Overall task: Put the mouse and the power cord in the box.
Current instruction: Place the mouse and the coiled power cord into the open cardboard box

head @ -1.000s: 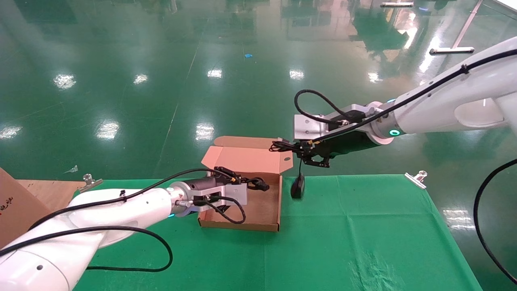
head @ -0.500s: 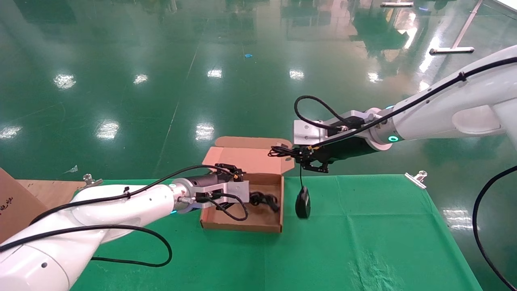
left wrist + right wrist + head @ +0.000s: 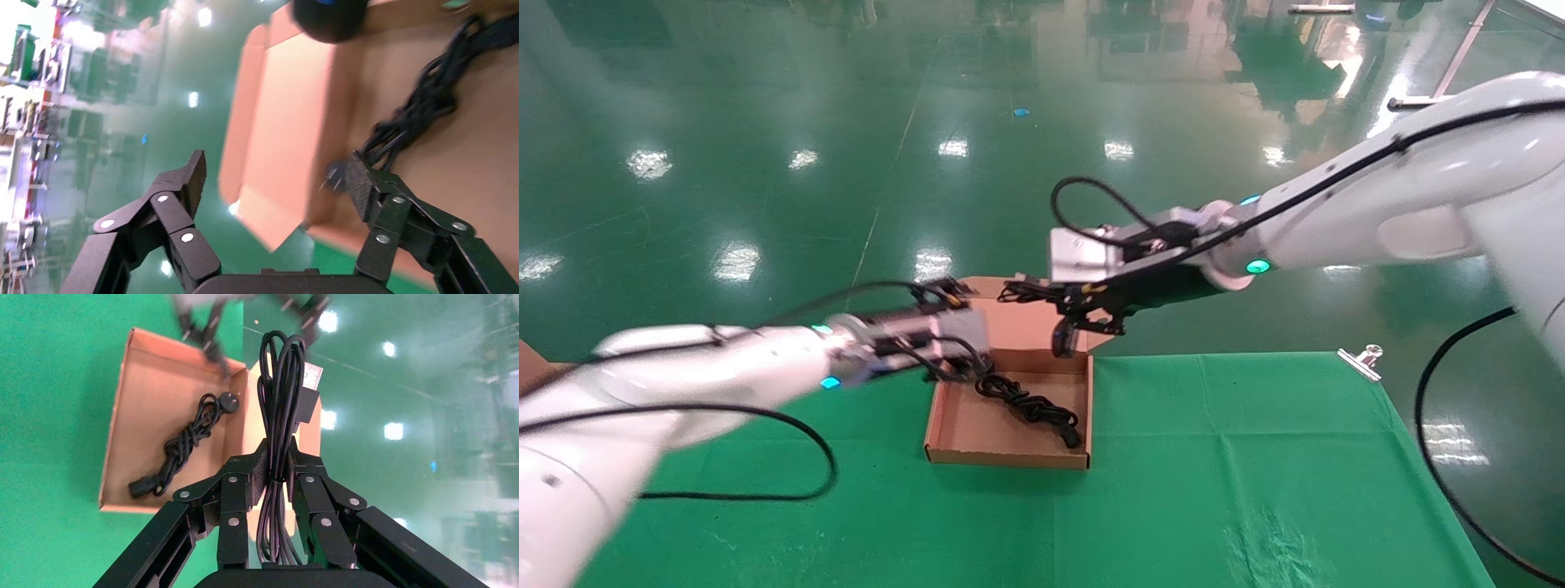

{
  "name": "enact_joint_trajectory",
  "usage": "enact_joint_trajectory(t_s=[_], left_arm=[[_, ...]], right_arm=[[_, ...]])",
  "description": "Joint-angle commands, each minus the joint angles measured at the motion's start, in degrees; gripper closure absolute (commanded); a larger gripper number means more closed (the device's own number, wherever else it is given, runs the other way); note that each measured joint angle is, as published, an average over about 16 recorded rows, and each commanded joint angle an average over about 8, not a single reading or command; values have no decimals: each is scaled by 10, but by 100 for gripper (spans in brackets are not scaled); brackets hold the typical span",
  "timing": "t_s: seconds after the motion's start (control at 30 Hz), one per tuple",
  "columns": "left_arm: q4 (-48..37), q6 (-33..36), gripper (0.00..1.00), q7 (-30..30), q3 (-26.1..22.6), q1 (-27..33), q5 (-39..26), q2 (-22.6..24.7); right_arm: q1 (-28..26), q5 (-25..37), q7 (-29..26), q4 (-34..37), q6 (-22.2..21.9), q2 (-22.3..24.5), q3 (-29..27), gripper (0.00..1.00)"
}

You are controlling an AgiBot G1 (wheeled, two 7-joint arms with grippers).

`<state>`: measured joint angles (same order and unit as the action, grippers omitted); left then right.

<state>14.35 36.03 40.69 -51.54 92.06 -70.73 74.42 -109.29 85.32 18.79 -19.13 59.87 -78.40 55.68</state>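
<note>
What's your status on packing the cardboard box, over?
Left gripper open beside brown cardboard box. Thick black power cord inside. Right gripper shut on thin mouse cable, black mouse dangling above box.

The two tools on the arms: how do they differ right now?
The left tool is open and empty, at the box's far-left corner near the power cord lying inside. The right tool is shut on the mouse's thin cable, with the mouse hanging above the box's far-right corner. Both are black, two-fingered, and off the table.
</note>
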Motion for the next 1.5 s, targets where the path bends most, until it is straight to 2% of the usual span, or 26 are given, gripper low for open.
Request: enact_joint_trajectory(t_s=[0.03,0.37,0.67,0.97,1.5], left_arm=[[-12,14,0,9,8,11,13,-10],[-47,84,0,64,44,27,61,-79],[-79,86,0,100,56,21,76,-100],[-103,86,0,118,62,22,83,-99],[-124,93,0,135,66,28,88,-93]], right_arm=[[8,-4,-6,-19,-12,-2,6,100],[50,-49,-74,-134,-86,-5,86,100],[75,-94,-129,-191,-126,-4,167,100],[85,-112,-139,-188,-147,-1,222,100],[99,-113,-94,-149,-189,1,265,100]])
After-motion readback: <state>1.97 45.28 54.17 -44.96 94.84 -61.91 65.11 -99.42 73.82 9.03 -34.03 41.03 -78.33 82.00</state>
